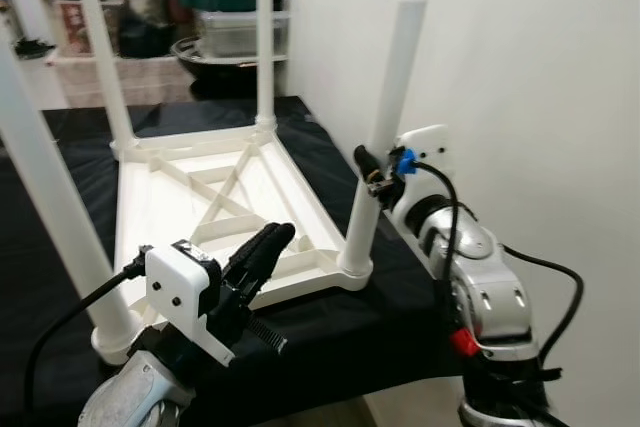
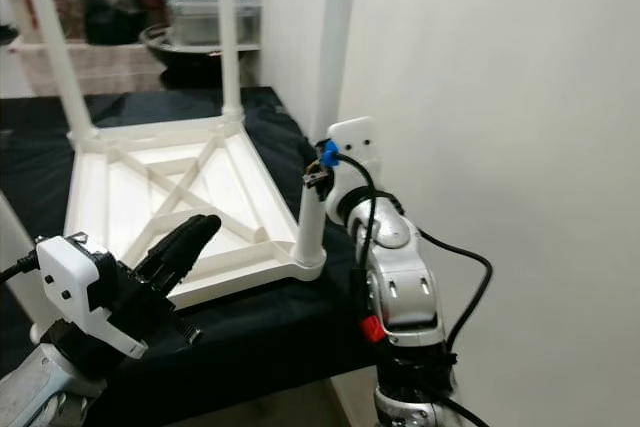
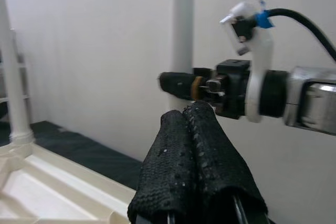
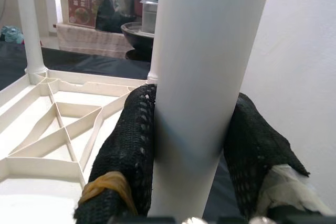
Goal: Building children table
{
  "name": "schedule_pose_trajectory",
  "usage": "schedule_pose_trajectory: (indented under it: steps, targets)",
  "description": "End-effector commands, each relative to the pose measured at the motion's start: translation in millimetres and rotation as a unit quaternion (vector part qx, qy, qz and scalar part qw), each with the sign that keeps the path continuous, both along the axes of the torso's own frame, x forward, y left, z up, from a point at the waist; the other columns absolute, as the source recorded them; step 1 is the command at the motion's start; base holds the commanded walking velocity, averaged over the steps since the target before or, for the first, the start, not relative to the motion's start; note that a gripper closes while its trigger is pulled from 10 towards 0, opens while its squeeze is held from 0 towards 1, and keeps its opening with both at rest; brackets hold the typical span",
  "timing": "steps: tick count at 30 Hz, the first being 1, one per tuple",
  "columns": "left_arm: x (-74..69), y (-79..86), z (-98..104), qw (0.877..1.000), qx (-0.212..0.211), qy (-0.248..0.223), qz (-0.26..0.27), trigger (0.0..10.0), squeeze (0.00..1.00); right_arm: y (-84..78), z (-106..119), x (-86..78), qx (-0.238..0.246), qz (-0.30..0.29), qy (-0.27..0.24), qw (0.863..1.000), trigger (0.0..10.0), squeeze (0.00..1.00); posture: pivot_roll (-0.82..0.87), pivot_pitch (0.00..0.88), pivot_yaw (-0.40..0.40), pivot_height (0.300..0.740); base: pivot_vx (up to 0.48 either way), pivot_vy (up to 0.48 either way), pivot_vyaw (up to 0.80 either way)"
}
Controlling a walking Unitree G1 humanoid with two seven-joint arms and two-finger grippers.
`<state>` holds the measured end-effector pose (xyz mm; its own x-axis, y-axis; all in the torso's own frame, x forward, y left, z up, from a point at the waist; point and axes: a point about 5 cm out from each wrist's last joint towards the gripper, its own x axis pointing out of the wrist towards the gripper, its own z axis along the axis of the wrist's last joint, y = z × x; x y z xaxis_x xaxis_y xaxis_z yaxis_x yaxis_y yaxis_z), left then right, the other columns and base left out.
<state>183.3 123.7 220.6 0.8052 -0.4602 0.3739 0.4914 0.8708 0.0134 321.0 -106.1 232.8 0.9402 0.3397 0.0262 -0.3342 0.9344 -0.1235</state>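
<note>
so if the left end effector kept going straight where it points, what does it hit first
Probably the white table leg with the right end effector clamped on it; both sit dead ahead of the left end effector, though depth is unclear.

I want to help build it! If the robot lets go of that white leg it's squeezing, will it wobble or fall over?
Probably not: the white leg stands upright in its corner socket on the upturned table. It looks stiff, light plastic. The right gripper clamps it; its smooth surface might slip.

No writing can be read; the print on the box point(image 4: 80, 10) is too blurred
</note>
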Motion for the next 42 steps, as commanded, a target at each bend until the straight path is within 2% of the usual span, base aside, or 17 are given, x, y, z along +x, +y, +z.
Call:
schedule_pose_trajectory:
  steps: [1, 2, 3, 4, 10, 11, 12, 14, 15, 18, 26, 27, 30, 31, 32, 33, 42]
  targets:
    - [1.6, -1.0, -2, 1.000, -0.006, 0.008, -0.001, 10.0, 0.00, 7.9, -36, 1.6, -0.041, 0.020, 0.088, 0.995, 0.0, 0.00, -0.03, 0.007, -0.103, 0.740, 0.000, 0.000, 0.00]
    - [1.6, -1.0, -2, 1.000, -0.006, 0.008, -0.001, 10.0, 0.00, 7.9, -36, 1.6, -0.041, 0.020, 0.088, 0.995, 0.0, 0.00, -0.03, 0.007, -0.103, 0.740, 0.000, 0.000, 0.00]
    - [2.0, -1.1, -2, 1.000, -0.006, 0.007, 0.000, 10.0, 0.00, 11.2, -32, 2.2, -0.044, 0.036, 0.091, 0.994, 8.1, 0.00, -0.03, 0.009, -0.101, 0.740, 0.000, 0.000, 0.00]
    - [1.9, -1.1, -2, 1.000, -0.006, 0.007, 0.000, 10.0, 0.00, 14.0, -28, 2.2, -0.045, 0.065, 0.094, 0.992, 10.0, 0.00, -0.04, 0.011, -0.099, 0.740, 0.000, 0.000, 0.00]
    - [1.6, -1.2, -2, 1.000, -0.006, 0.007, 0.000, 10.0, 0.00, 17.1, -23, 0.6, -0.042, 0.076, 0.093, 0.992, 10.0, 0.00, -0.03, 0.015, -0.098, 0.740, 0.000, 0.000, 0.00]
    - [1.1, -1.4, -2, 1.000, -0.006, 0.008, -0.001, 10.0, 0.00, 20.7, -13, -0.5, -0.031, 0.125, 0.079, 0.989, 10.0, 1.00, -0.04, 0.017, -0.097, 0.740, 0.000, 0.000, 0.00]
    - [1.1, -1.4, -2, 1.000, -0.006, 0.008, -0.001, 10.0, 0.00, 20.7, -13, -0.5, -0.031, 0.125, 0.079, 0.989, 10.0, 1.00, -0.04, 0.017, -0.097, 0.740, 0.000, 0.000, 0.00]
    - [-0.7, -1.9, -2, 1.000, -0.006, 0.012, -0.004, 10.0, 0.00, 12.4, 20, -6.2, 0.001, 0.269, 0.001, 0.963, 10.0, 1.00, -0.02, 0.024, -0.100, 0.740, 0.000, 0.000, 0.00]
    - [-0.7, -1.9, -2, 1.000, -0.006, 0.012, -0.004, 10.0, 0.00, 12.4, 20, -6.2, 0.001, 0.269, 0.001, 0.963, 10.0, 1.00, -0.02, 0.024, -0.100, 0.740, 0.000, 0.000, 0.00]
    - [-2.5, -0.8, -4, 1.000, -0.005, 0.015, -0.003, 10.0, 0.00, -3.6, 30, -27.6, -0.024, 0.440, -0.013, 0.897, 10.0, 1.00, -0.01, 0.030, -0.101, 0.740, 0.000, 0.000, 0.00]
    - [-5.0, 1.0, -6, 1.000, -0.002, 0.020, -0.001, 10.0, 0.00, -21.4, 45, -9.2, -0.038, 0.465, -0.013, 0.885, 10.0, 1.00, 0.00, 0.032, -0.103, 0.740, 0.000, 0.000, 0.00]
    - [-5.5, 1.3, -6, 1.000, -0.002, 0.021, -0.001, 10.0, 0.00, -21.7, 49, -3.4, -0.042, 0.457, -0.021, 0.888, 10.0, 0.00, 0.00, 0.035, -0.103, 0.740, 0.000, 0.000, 0.00]
    - [-6.2, 1.6, -7, 1.000, -0.001, 0.021, -0.001, 10.0, 0.00, -21.2, 57, 2.6, -0.041, 0.457, -0.036, 0.888, 10.0, 0.00, 0.00, 0.036, -0.103, 0.740, 0.000, 0.000, 0.00]
    - [-6.4, 1.6, -7, 1.000, -0.001, 0.022, -0.001, 10.0, 0.00, -21.4, 59, 3.6, -0.041, 0.461, -0.040, 0.886, 8.3, 0.00, 0.00, 0.036, -0.103, 0.740, 0.000, 0.000, 0.00]
    - [-6.6, 1.6, -7, 1.000, -0.001, 0.022, -0.001, 10.0, 0.00, -22.2, 61, 3.6, -0.035, 0.468, -0.043, 0.882, 2.2, 0.00, 0.01, 0.039, -0.104, 0.740, 0.000, 0.000, 0.00]
    - [-6.9, 1.6, -6, 1.000, -0.001, 0.022, -0.001, 10.0, 0.00, -24.5, 62, 3.3, -0.031, 0.480, -0.041, 0.876, 0.0, 0.00, 0.01, 0.040, -0.104, 0.740, 0.000, 0.000, 0.00]
    - [-7.8, 1.5, -6, 1.000, -0.001, 0.022, 0.000, 10.0, 0.00, -39.6, 57, -4.5, -0.029, 0.522, -0.017, 0.852, 0.0, 0.00, 0.00, 0.046, -0.100, 0.740, 0.000, 0.000, 0.00]
